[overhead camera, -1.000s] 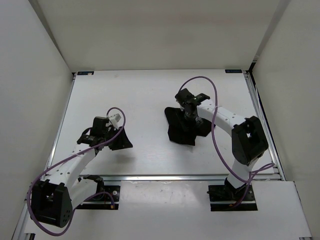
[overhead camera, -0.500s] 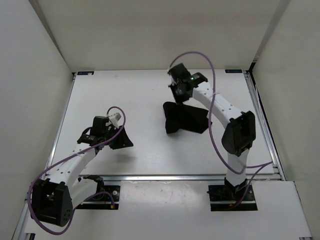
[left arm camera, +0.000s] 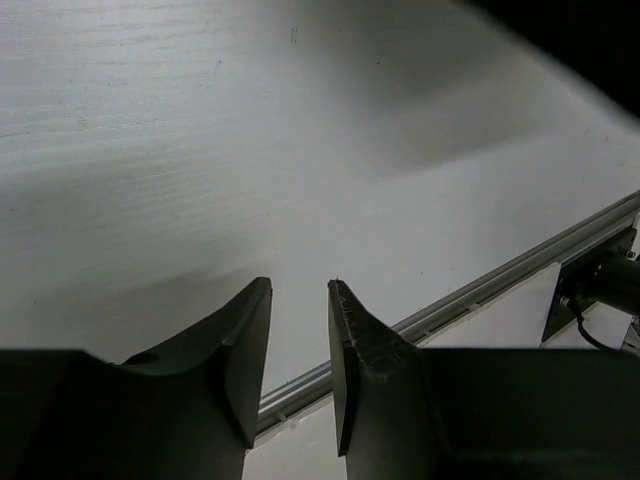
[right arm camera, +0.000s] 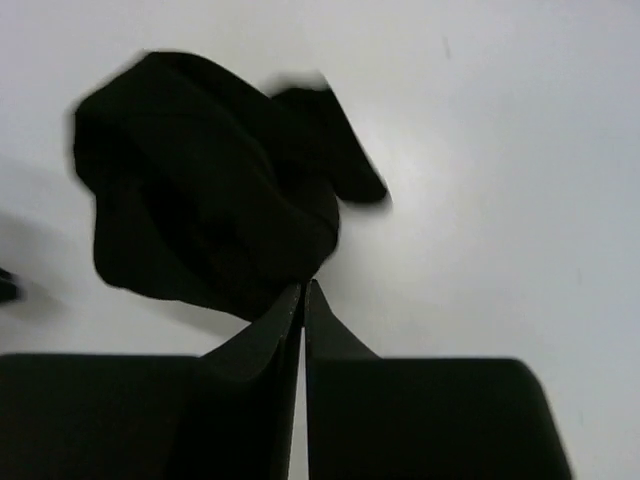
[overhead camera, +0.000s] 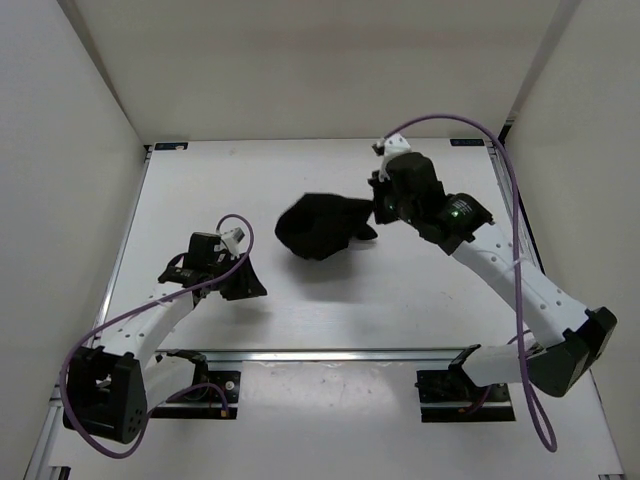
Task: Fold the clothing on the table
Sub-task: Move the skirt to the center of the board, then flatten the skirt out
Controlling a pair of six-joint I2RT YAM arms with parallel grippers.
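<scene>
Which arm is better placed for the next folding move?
Right. The right gripper is shut on the clothing; the left gripper is open over the table, well apart from it.

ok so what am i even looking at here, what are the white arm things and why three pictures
It is a robot: a left arm and a right arm, bolted at the near edge of a white table. Each ends in a two-finger gripper. The wide picture comes from a fixed camera above and behind the arms. The other two come from cameras on the wrists, so each shows its own dark fingers at the bottom. Above the table is black clothing, bunched up, which the robot is meant to fold. The right gripper is shut and seems to pinch the clothing's edge. The left gripper is open, holds nothing, and hangs over bare table near the front rail.
</scene>
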